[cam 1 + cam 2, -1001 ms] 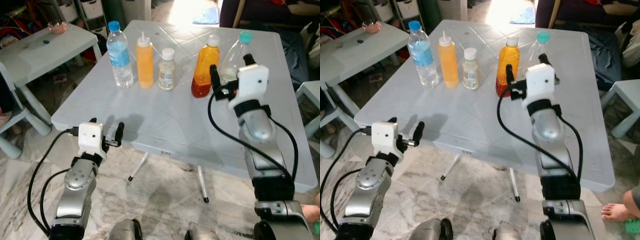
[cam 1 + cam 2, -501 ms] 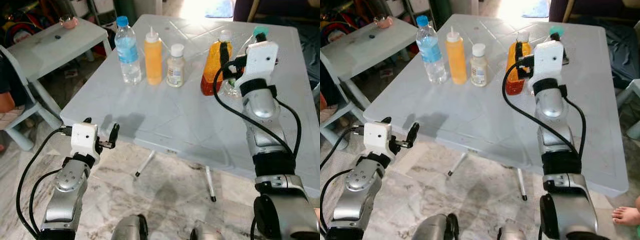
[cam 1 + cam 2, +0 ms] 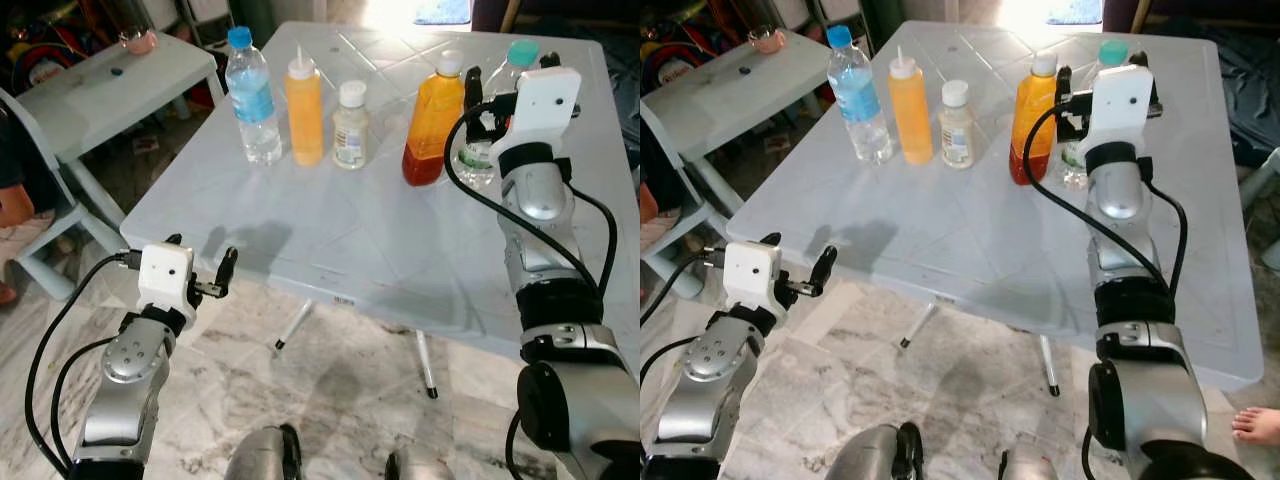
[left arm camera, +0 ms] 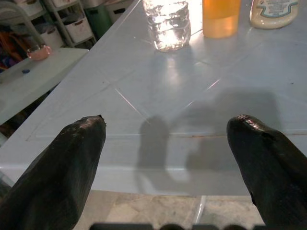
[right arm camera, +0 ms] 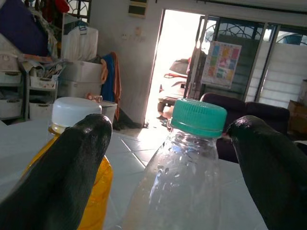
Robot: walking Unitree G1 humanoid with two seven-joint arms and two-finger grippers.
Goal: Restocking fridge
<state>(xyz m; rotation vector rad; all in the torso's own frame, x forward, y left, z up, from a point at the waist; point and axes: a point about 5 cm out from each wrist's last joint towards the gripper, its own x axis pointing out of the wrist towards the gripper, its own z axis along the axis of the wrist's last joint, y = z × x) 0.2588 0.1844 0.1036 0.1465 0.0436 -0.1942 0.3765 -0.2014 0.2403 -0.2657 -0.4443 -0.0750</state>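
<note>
Five bottles stand in a row on the white plastic table (image 3: 330, 225): a blue-capped water bottle (image 3: 250, 100), an orange squeeze bottle (image 3: 305, 110), a small cream bottle (image 3: 350, 128), an amber bottle with a white cap (image 3: 434, 125) and a clear bottle with a teal cap (image 5: 192, 158). My right gripper (image 5: 168, 139) is open at neck height, one finger on each side of the teal-capped bottle (image 3: 521, 50), not touching it. My left gripper (image 4: 168, 139) is open and empty, low at the table's near left edge (image 3: 200, 255).
A small white side table (image 3: 90, 90) with a pink cup (image 3: 138, 42) stands to the left, with a white chair (image 3: 45, 215) beside it. A person's arm (image 3: 10, 200) shows at the left edge. A dark sofa (image 3: 1240, 80) lies beyond the table's right side.
My right gripper has moved forward from beside the amber bottle until its fingers straddle the teal-capped bottle. The camera has shifted. The left arm has stayed put.
</note>
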